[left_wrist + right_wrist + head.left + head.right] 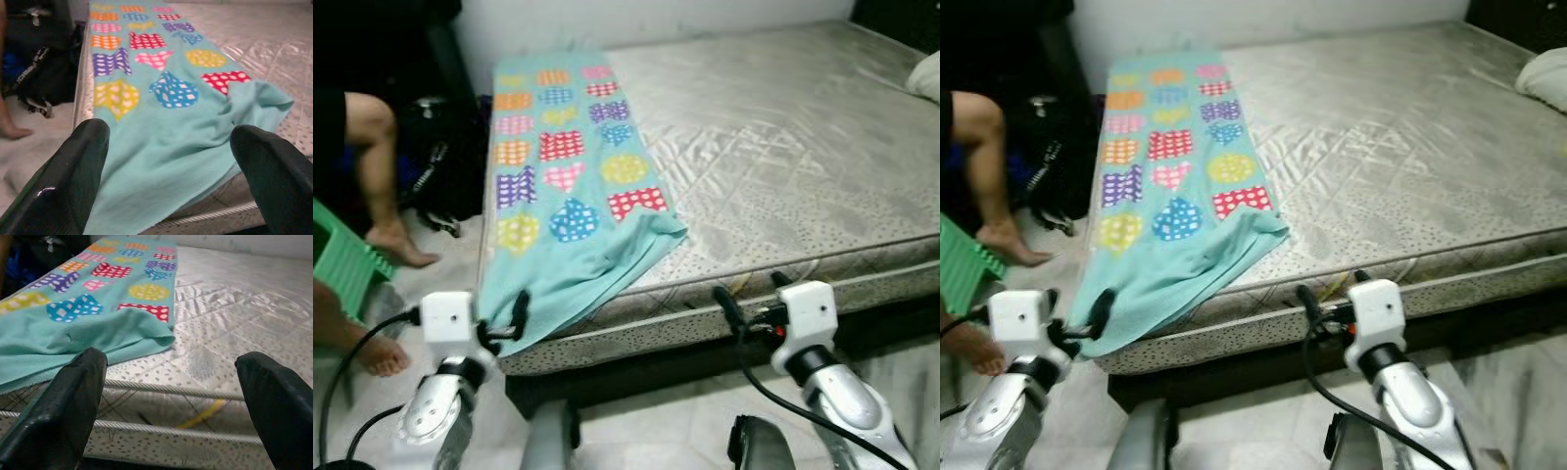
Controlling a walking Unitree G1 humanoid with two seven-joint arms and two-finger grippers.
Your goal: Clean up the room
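**Supervisor:** Where was everything when you paused?

**Me:** I had the teal blanket (558,186) lying along the left half of the bare mattress (783,147), its near end bunched and drooping over the bed edge at lower left of the head frame. My left gripper (504,323) hung right at that drooping hem, fingers spread wide with nothing between them. The right gripper (749,294) sat at lower centre-right, just short of the mattress edge, equally wide and empty.

**Supervisor:** What worried you?

**Me:** I judged that closing the left fingers on one loose layer could drag the whole blanket off onto the floor rather than lift it. A person's bare legs (377,186) and a green stool (342,259) were at the left edge, near that arm, so a wide swing could have struck them.

**Supervisor:** Anything you couldn't read?

**Me:** The dark bags (445,162) beside the bed were mostly shadow. A pale thing (925,76) at the upper right was cut off, maybe a pillow.
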